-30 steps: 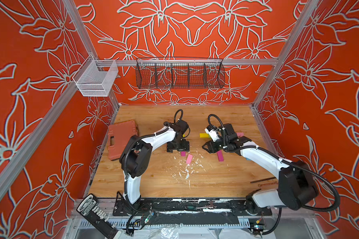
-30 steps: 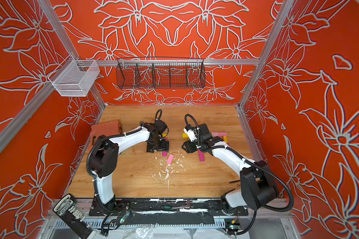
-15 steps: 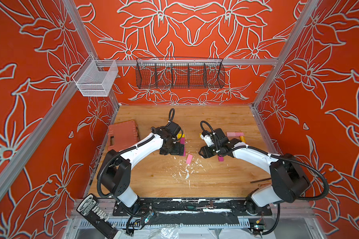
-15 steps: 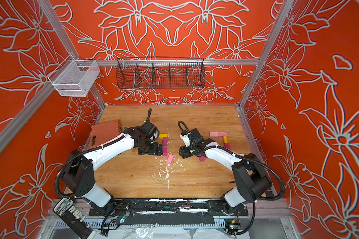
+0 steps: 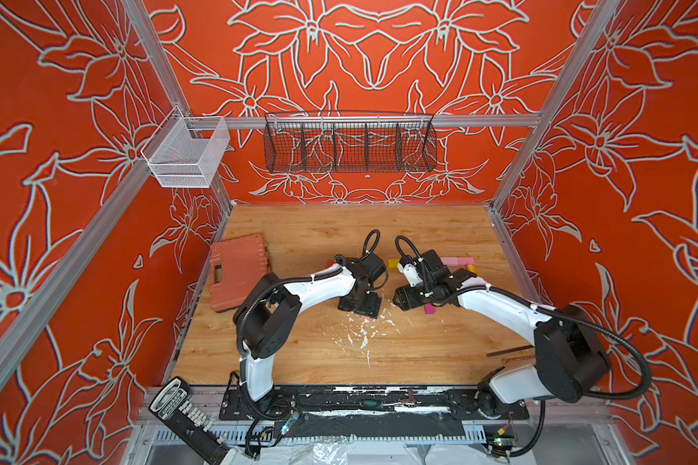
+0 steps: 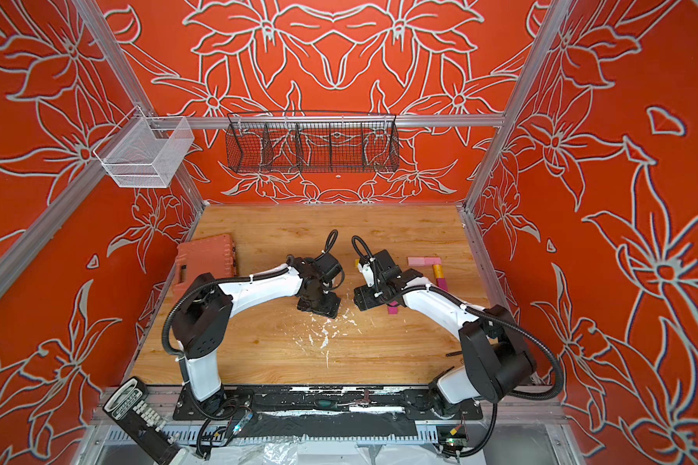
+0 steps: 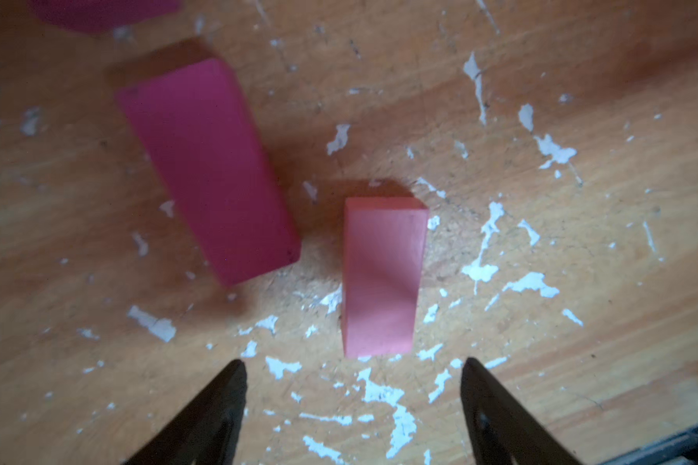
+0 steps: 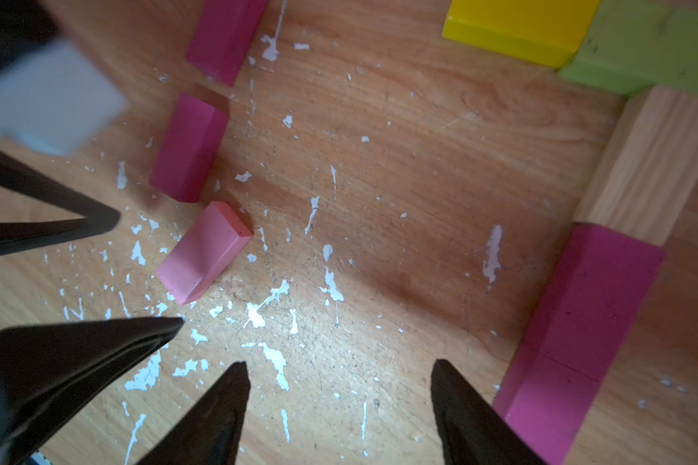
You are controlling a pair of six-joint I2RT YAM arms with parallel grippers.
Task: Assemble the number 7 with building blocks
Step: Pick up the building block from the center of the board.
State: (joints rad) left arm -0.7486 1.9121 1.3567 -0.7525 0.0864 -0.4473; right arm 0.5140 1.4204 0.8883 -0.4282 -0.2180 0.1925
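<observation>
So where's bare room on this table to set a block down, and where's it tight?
Free: the table strip from the back wall to the left pincer and right pincer; the near strip between the white flecks and front rail. Crowded: the middle, where a pink block and magenta block lie by the pincers.

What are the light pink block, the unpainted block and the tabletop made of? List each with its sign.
Light pink block: likely painted wood, matte; flat even colour, crisp edges, no grain visible, so plastic is possible.
Unpainted block: bare wood, unfinished; lengthwise grain lines.
Tabletop: wood or wood-look laminate, low sheen; grain pattern, white flecks where it seems chipped or spattered.
</observation>
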